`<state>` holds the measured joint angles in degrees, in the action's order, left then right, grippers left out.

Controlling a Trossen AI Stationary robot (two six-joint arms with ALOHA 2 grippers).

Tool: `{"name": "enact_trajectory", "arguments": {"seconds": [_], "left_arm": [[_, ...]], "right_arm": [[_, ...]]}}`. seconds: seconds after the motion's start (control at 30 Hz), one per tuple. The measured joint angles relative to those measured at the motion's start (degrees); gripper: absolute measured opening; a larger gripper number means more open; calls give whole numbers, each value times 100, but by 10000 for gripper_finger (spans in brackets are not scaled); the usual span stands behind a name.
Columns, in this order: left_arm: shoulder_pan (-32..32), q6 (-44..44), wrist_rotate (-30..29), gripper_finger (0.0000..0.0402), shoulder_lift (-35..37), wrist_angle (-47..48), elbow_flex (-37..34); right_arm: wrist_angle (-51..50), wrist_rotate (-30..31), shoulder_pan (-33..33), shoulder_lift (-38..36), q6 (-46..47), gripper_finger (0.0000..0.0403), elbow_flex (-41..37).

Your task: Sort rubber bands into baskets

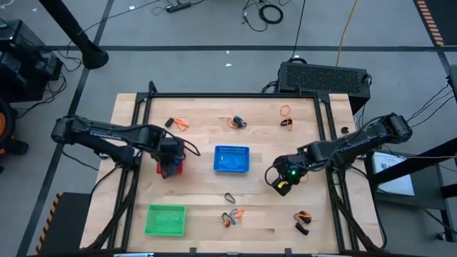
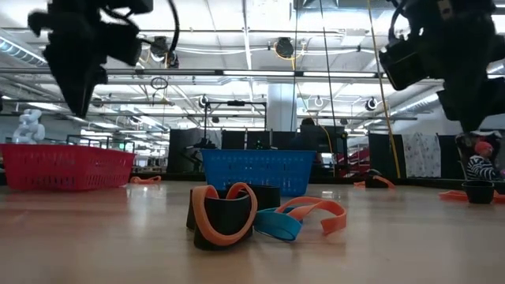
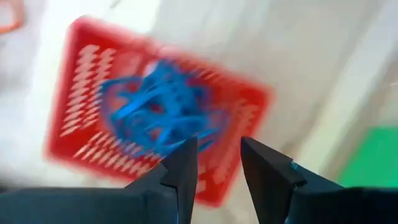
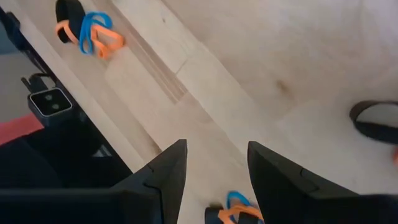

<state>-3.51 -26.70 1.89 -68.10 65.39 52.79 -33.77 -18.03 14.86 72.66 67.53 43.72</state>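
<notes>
Left gripper (image 3: 216, 163) hovers over the red basket (image 3: 81, 81), jaws narrowly parted and empty; blue rubber bands (image 3: 158, 109) lie piled in the basket just ahead of the jaws, likely a drop spot for blue. Right gripper (image 4: 211, 168) hangs above the table (image 4: 249, 62), jaws moderately parted, empty; a blue-orange band cluster (image 4: 235, 211) sits just beneath the jaws, probably next to grab.

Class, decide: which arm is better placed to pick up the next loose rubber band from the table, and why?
Right. The right gripper hangs open over bare table, with loose rubber bands in its wrist view. The left gripper is open above the red basket, which holds blue bands.
</notes>
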Motion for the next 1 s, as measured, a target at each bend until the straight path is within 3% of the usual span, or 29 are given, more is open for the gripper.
{"name": "enact_trajectory", "arguments": {"seconds": [0.23, 0.43, 0.67, 0.8, 1.0], "left_arm": [[-42, -4, 645, 130, 0, -1245, 132], [-530, 114, 823, 130, -184, -3844, 143], [-899, 368, 714, 130, -1190, -5946, 144], [-1060, 543, 833, 130, -1961, -6540, 143], [-1288, 826, 861, 130, -2914, -6605, 276]], "right_arm": [[-3, 17, 399, -1, 379, 161, 0], [-45, 18, 967, 0, 871, 161, 0], [-46, 238, 1772, -1, 1631, 161, 0], [-47, 481, 2124, -1, 2043, 161, 0], [-34, 508, 2580, -1, 2706, 161, 2]]}}
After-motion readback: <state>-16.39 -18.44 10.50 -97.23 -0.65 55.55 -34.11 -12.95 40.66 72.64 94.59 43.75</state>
